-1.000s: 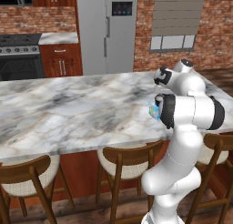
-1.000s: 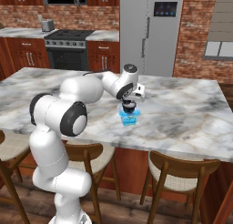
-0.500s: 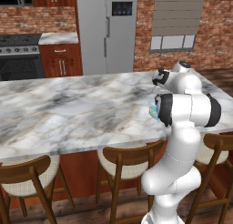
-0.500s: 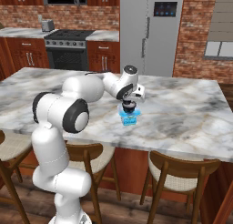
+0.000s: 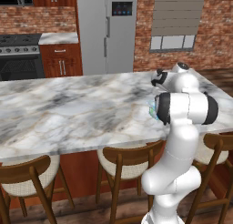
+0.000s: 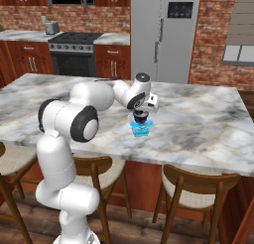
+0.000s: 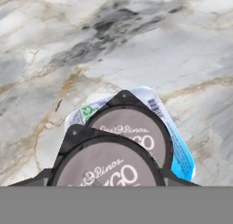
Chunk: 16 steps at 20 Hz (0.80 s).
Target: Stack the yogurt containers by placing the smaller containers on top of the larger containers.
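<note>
Two dark round yogurt cups are seen from above in the hand view, one overlapping the other: the nearer cup (image 7: 107, 166) is cut by the lower edge, while the farther cup (image 7: 132, 129) rests on the pale top of the light blue tub (image 7: 175, 141), whose blue edge and printed label corner (a barcode at one corner, a green mark at another) show around it. Lettering is printed on both greyish-mauve lids. The tub stands on the marble countertop (image 7: 68, 45), with grey and rust-coloured veining all around it.

From the right base view the stack is placed in the room: the light blue tub (image 6: 140, 128) stands on the kitchen island (image 6: 208, 124), toward the front half of the slab, with a dark cup (image 6: 140, 120) on top of it and the gripper (image 6: 142, 114) directly above, at the end of the white arm bent low across the counter. Whether the nearer cup is clamped between the fingers or merely lies below them cannot be told; the jaws themselves are hidden by the hand and the cups.

In the left base view the arm's own elbow covers nearly all of this; a sliver of the light blue tub (image 5: 152, 110) is left showing beside the dark joint. Wooden stools (image 5: 127, 161) are tucked under the island's near edge, and a steel refrigerator (image 5: 107, 29) and a range (image 5: 18, 54) stand against the brick back wall.
</note>
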Available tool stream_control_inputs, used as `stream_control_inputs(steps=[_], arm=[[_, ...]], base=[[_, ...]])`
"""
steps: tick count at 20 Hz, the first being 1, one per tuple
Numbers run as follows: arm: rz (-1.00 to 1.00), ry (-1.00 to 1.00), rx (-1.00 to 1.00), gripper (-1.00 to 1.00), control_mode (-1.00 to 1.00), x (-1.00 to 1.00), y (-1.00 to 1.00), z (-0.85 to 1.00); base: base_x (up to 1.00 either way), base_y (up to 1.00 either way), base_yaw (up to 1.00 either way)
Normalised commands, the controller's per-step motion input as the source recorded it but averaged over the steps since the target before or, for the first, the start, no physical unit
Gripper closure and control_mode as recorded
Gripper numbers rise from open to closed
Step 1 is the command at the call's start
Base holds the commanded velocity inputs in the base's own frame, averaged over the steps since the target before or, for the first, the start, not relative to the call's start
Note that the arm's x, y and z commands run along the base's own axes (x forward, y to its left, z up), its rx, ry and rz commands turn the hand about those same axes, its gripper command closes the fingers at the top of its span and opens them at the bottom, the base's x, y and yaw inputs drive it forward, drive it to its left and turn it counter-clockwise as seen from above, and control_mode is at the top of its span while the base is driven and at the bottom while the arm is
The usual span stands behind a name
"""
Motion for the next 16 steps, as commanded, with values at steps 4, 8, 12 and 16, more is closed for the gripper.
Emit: stream_control_inputs(steps=[4,8,12,16], arm=[[0.0,0.0,0.0,1.0,-1.0,0.04,-0.01,-0.12],[0.0,0.0,0.0,1.0,-1.0,0.03,-0.02,-0.12],[0.0,0.0,0.0,1.0,-1.0,0.01,-0.02,-0.12],[0.0,0.0,0.0,1.0,-1.0,0.01,-0.02,-0.12]], base=[[0.0,0.0,0.0],[0.0,0.0,0.0],[0.0,0.0,0.0],[0.0,0.0,0.0]])
